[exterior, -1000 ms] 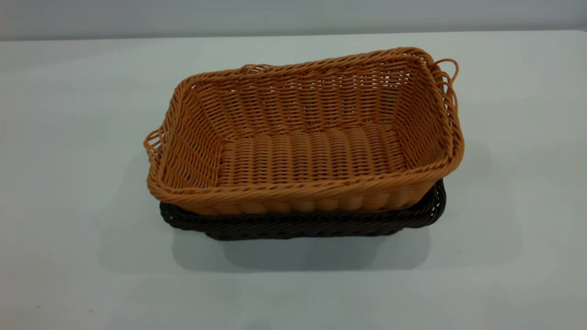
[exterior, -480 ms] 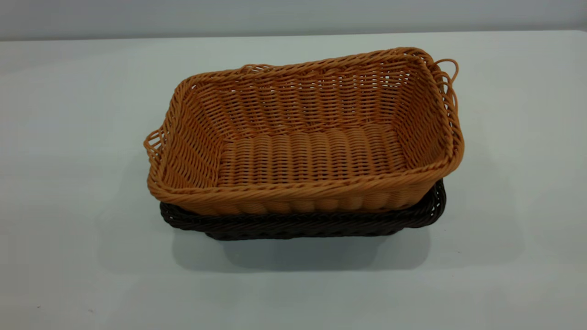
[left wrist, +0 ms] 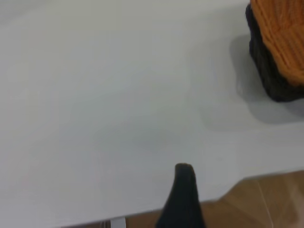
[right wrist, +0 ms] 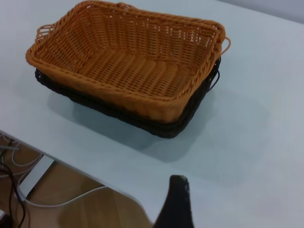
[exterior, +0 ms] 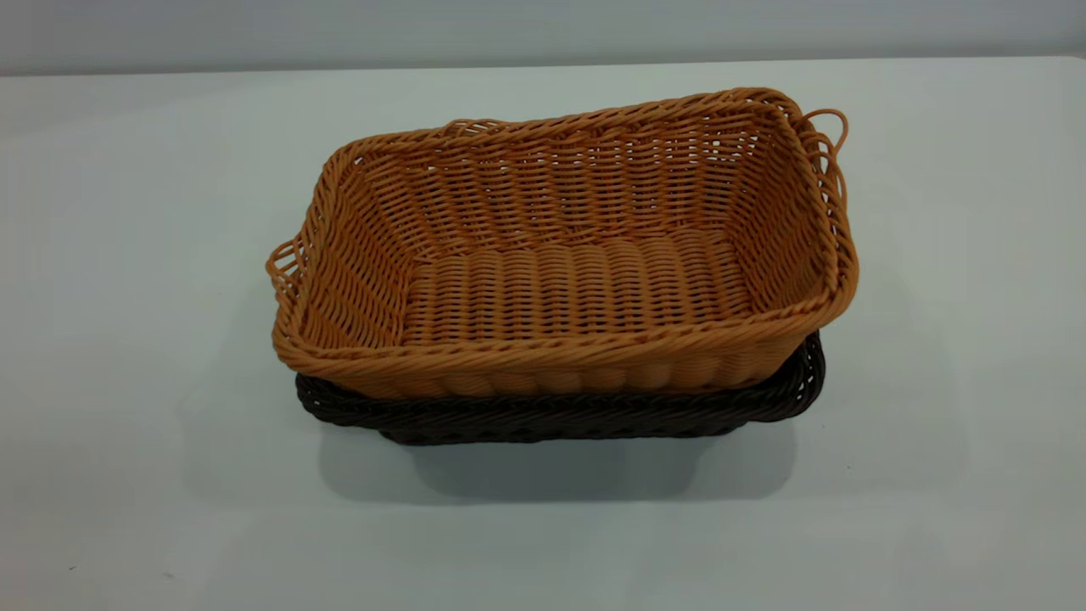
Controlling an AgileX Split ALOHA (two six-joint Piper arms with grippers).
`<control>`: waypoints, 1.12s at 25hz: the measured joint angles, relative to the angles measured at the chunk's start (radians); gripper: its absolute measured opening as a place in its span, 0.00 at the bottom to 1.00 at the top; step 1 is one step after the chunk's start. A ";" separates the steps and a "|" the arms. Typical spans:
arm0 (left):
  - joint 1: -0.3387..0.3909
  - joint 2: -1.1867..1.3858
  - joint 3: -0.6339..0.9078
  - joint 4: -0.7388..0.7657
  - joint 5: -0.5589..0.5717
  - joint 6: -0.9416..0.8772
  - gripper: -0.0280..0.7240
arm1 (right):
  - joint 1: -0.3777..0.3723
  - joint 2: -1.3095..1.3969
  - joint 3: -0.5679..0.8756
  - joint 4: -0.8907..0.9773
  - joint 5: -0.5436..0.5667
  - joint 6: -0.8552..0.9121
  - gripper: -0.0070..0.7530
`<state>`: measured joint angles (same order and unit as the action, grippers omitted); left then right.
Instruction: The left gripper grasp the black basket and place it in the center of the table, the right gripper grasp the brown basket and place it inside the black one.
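Note:
The brown basket (exterior: 577, 280) sits nested inside the black basket (exterior: 560, 416) in the middle of the table (exterior: 127, 255). It is slightly skewed, so the dark rim shows along the near side. Both baskets are empty. The right wrist view shows the brown basket (right wrist: 128, 61) in the black basket (right wrist: 156, 126) from farther off. My right gripper (right wrist: 176, 204) is a black shape above the table edge, well apart from them. My left gripper (left wrist: 183, 199) is a blurred black shape at the table edge, with a corner of the black basket (left wrist: 268, 71) and the brown basket (left wrist: 282, 33) far from it. Neither gripper appears in the exterior view.
Bare table surface (exterior: 933, 424) surrounds the stacked baskets on all sides. Beyond the table edge (right wrist: 71, 164) lies a wooden floor (right wrist: 71, 199) with cables (right wrist: 12, 190) and a white strip (right wrist: 35, 175).

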<state>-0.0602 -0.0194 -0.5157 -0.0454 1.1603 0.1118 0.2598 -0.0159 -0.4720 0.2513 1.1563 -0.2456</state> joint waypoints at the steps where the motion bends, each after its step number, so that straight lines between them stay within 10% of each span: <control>1: 0.000 0.000 0.002 0.000 -0.009 0.000 0.81 | 0.000 0.000 0.000 0.000 0.000 0.000 0.78; 28: 0.043 -0.001 0.027 0.045 -0.041 -0.135 0.81 | 0.000 0.000 0.000 0.001 0.000 0.000 0.78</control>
<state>-0.0175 -0.0205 -0.4883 0.0000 1.1193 -0.0235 0.2598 -0.0159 -0.4722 0.2522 1.1563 -0.2456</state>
